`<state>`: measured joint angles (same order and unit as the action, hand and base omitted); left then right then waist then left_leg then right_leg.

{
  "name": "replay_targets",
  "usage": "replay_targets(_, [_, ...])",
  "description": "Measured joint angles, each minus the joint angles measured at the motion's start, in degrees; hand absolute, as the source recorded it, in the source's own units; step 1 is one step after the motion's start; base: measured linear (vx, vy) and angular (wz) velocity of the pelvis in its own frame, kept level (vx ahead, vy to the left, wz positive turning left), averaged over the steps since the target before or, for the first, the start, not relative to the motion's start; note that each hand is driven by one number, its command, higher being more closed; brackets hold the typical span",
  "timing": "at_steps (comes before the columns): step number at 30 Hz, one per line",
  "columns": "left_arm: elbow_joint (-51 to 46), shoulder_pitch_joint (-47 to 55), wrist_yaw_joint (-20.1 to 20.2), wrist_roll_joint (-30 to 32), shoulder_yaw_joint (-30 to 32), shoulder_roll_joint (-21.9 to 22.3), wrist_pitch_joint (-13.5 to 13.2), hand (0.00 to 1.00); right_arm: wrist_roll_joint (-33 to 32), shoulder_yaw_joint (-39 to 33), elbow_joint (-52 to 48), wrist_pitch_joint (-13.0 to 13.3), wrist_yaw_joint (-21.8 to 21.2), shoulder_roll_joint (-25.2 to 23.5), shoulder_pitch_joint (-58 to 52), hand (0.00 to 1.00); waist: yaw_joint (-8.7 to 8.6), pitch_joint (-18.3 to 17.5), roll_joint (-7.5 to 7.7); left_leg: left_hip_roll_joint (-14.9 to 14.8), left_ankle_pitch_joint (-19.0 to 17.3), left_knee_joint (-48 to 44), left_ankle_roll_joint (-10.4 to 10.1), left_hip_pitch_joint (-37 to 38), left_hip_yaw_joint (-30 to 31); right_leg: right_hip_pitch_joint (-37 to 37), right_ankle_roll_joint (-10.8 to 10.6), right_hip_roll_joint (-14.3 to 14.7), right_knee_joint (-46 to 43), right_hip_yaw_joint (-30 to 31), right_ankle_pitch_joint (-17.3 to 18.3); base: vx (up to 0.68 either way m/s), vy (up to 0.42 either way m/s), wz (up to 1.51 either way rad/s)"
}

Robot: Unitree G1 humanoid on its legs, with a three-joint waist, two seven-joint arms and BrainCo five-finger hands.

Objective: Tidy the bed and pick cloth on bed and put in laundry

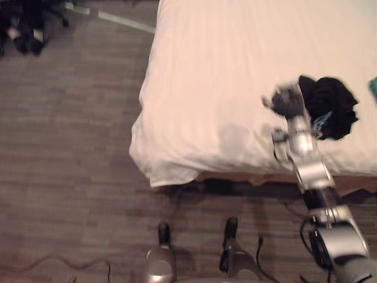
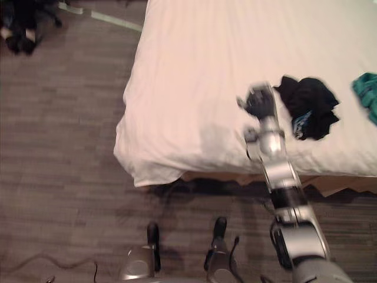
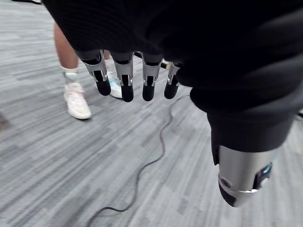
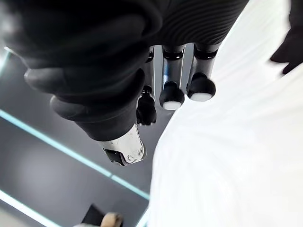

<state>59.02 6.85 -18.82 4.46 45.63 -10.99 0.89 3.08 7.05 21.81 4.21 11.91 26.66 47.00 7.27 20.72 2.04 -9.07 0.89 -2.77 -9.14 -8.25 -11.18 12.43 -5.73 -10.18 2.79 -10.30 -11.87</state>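
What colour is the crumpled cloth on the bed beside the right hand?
Black cloth, a touch of blue at its edge; right eye view shows it best.

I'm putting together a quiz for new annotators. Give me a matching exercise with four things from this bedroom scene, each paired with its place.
1. black cloth
2. teal cloth
3. right hand
4. left hand

A. above the grey floor, near a person's white shoe
B. nearly closed, over the bed, holding nothing
C. far right on the bed, cut off by the view's edge
D. bunched on the bed just past the right hand

Pairs: 1-D, 2-C, 3-B, 4-A
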Motion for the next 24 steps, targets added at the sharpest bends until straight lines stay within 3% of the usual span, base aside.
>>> replay_targets(2, [-0.6,-0.9,0.0,-0.6,-4.5,1.1,-0.2,0.00,-2.0,2.8,2.3,0.5,-0.4,0.1,7.3,1.00,0.30,3.4,-0.28,0.0,1.1,-0.8,-0.1,-4.0,2.1,2.9,0.2,-0.2,-1.3,-1.7,-0.2,-0.15,-0.004,0.49])
replay_targets(4, [-0.7,-2.3,-0.1,-1.7,-10.3,1.6,-0.3,0.00,-3.2,4.7,4.9,1.0,-0.5,0.6,9.5,1.00,0.74,4.2,-1.07,0.0,1.7,-1.8,-0.1,-8.0,4.0,5.5,0.2,-0.4,-1.9,-3.4,-0.1,-0.09,-0.006,0.52])
replay_targets(8, [-2.7,-10.6,-0.1,-4.3,-26.5,4.7,-2.7,0.00,-3.7,6.3,16.7,1.4,-0.1,-1.5,9.7,1.00,3.01,6.2,-4.20,0.3,3.8,-2.5,0.3,-15.6,7.7,11.7,0.8,-1.1,-4.8,-6.4,0.1,-0.06,-0.008,0.47])
replay_targets(9, [-3.6,-12.7,-0.1,-5.0,-30.1,5.4,-3.6,0.00,-3.6,4.8,16.0,3.3,1.2,-2.7,10.1,1.00,2.90,6.9,-4.64,0.3,4.0,-3.5,0.4,-17.5,8.2,13.2,1.0,-1.4,-6.2,-6.8,0.4,-0.05,-0.015,0.24])
replay_targets(12, [-4.5,-17.2,0.0,-6.1,-35.9,6.2,-5.0,0.00,-3.7,4.6,16.4,4.6,1.5,-4.6,10.4,1.00,2.02,7.5,-4.90,0.4,3.0,-7.0,0.9,-19.5,8.3,15.9,1.1,-2.2,-10.6,-6.1,2.5,-0.04,-0.017,0.01])
replay_targets(17, [-5.3,-19.2,0.0,-6.1,-37.7,6.3,-6.1,0.00,-3.4,7.7,14.3,5.9,0.9,-10.6,7.0,1.00,-0.27,7.4,-4.77,-0.4,1.3,-9.5,0.7,-18.6,7.0,16.5,1.5,-1.9,-13.7,-4.0,4.3,-0.02,-0.027,-0.21])
replay_targets(20, [-5.2,-18.5,0.1,-6.1,-38.0,6.5,-5.2,0.00,-3.7,14.4,9.5,6.1,-3.5,-13.4,-2.0,1.00,-1.13,7.4,-4.72,-1.4,0.2,-8.9,0.4,-14.2,5.3,13.2,1.7,-0.8,-12.9,-3.0,4.6,0.04,-0.021,-0.36])
replay_targets(21, [-5.8,-17.5,0.4,-6.0,-38.5,6.3,-5.0,0.00,-4.7,19.2,9.0,5.0,-6.9,-15.0,-6.9,1.00,-1.91,7.4,-4.60,-2.0,-0.1,-7.7,0.1,-11.2,4.6,10.5,1.3,-0.3,-11.8,-3.0,5.1,0.08,-0.021,-0.25])
replay_targets(24, [-8.1,-15.4,2.3,-5.4,-38.7,6.2,-4.9,0.00,-8.2,28.8,9.1,1.3,-14.2,-17.9,-21.8,1.00,-2.08,7.2,-4.28,-2.6,0.0,-3.6,-0.2,-4.4,3.3,5.0,1.7,0.7,-9.5,-3.2,5.4,0.11,-0.012,-0.20])
